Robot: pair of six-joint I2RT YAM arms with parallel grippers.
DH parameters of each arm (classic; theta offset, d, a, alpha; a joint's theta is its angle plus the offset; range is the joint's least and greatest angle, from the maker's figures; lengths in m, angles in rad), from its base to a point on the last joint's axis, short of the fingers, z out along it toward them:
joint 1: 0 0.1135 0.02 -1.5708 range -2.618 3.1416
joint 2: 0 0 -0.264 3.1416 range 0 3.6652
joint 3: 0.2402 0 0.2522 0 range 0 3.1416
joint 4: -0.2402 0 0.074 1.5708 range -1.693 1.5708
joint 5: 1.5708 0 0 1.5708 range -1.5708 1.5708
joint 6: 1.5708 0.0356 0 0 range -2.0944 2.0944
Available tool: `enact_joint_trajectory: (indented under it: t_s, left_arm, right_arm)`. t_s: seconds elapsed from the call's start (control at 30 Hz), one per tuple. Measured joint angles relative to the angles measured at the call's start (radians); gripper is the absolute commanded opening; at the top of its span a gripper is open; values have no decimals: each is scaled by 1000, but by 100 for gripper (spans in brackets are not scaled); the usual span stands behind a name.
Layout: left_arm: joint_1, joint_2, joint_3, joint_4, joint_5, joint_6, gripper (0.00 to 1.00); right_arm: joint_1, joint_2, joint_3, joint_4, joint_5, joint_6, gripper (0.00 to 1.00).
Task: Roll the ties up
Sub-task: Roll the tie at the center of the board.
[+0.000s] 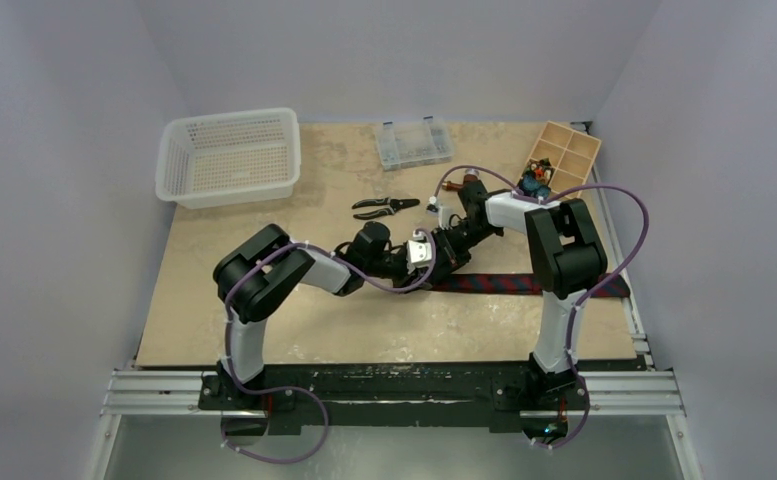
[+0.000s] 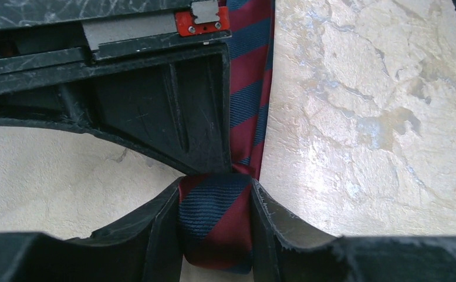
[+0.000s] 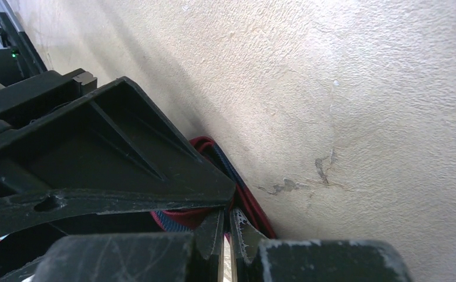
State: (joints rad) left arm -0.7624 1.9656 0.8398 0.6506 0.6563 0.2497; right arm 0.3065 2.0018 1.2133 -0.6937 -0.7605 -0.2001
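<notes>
Between jaws of the left gripper (image 2: 215, 226), the tie (image 2: 246, 111), folded; rest flat.

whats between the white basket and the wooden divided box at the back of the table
A clear plastic compartment box stands between them, with a reddish-brown object in front of it. Black-handled pliers lie a little nearer. The top view shows it.

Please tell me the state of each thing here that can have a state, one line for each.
tie: flat strip, one end folded and gripped.
left claw: shut on the tie.
right claw: nearly shut at the fold; hold unclear.
basket: upright, empty.
pliers: lying flat, handles apart.
clear box: lid seems closed.
wooden tray: one compartment filled, other visible ones look empty.
</notes>
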Motion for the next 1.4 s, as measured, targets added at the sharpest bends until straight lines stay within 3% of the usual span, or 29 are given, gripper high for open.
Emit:
enact_joint_trajectory:
  t_s: [0.1, 0.2, 0.53, 0.77, 1.0, 1.23, 1.3, 1.4]
  left_arm:
    - [-6, -1, 0, -15, -14, 36, 28]
    - [-10, -3, 1, -26, -33, 61, 24]
    - [-33, -13, 2, -52, -93, 84, 21]
    - [-47, -17, 2, -58, -118, 107, 21]
    - [-60, -19, 27, -103, -143, 122, 21]
    - [-64, -19, 43, -137, -147, 136, 21]
    - [-64, -19, 46, -145, -147, 136, 21]
    - [-64, -19, 48, -150, -147, 136, 21]
  right_arm:
    - [0, 0, 6, -7, -2, -12, 19]
    - [0, 0, 21, -24, -8, -15, 28]
    - [-146, -57, -21, -66, -50, 35, 30]
    - [-138, -75, -70, -70, -136, 95, 38]
    - [-117, -75, -62, -30, -208, 150, 41]
    - [-69, -72, -62, 55, -183, 229, 40]
    - [-66, -67, -62, 64, -172, 240, 36]
    - [-67, -58, -62, 68, -167, 255, 21]
